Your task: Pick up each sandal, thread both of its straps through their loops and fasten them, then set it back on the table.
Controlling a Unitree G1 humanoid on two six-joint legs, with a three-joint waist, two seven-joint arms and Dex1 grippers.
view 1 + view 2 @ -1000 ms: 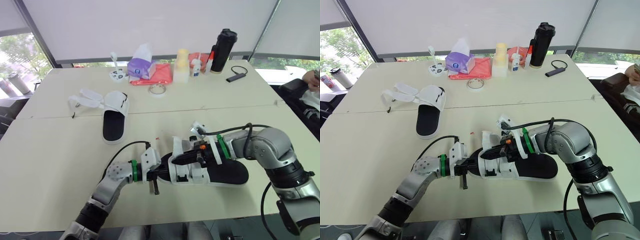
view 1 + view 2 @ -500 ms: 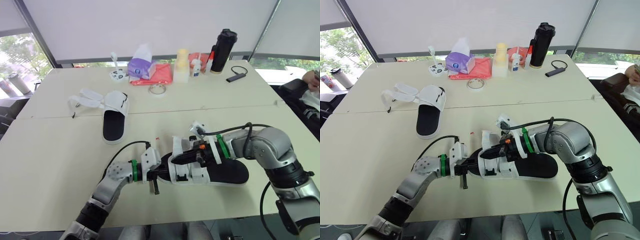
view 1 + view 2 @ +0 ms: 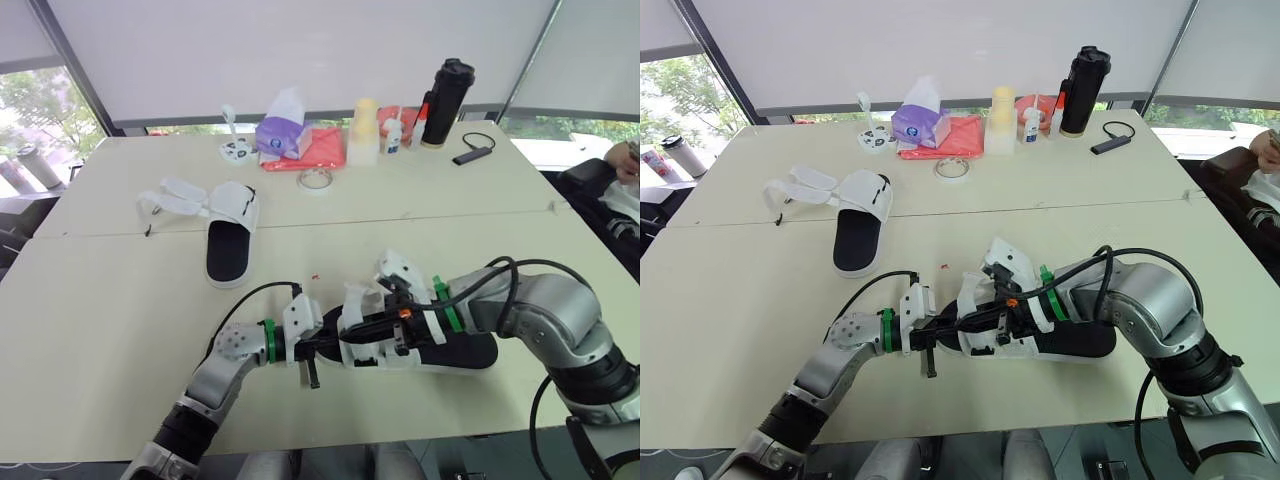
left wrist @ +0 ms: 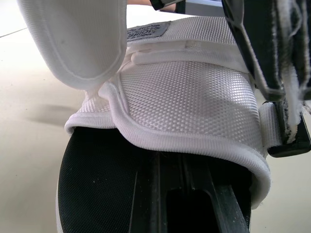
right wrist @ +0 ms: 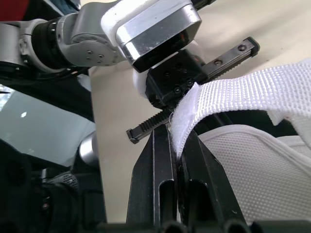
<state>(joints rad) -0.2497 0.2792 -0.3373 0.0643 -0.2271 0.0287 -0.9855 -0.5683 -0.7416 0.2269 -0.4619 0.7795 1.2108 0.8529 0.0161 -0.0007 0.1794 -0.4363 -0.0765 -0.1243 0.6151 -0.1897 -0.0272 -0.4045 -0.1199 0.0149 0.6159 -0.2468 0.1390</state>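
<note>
Table (image 3: 100, 300): open-strapped sandal (image 3: 228, 245) left, second sandal (image 3: 455, 350) near front edge; tissue pack (image 3: 280, 130), red cloth (image 3: 318, 150), black bottle (image 3: 445, 100) far side.

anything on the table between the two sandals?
Almost bare: just table and a tiny red speck between the far sandal and the near sandal, seen in the left eye view.

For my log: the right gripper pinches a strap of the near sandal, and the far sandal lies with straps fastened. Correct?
Not quite. The straps of the far sandal lie open, spread out beside it, as the left eye view shows. The right gripper does pinch a strap of the near sandal.
</note>
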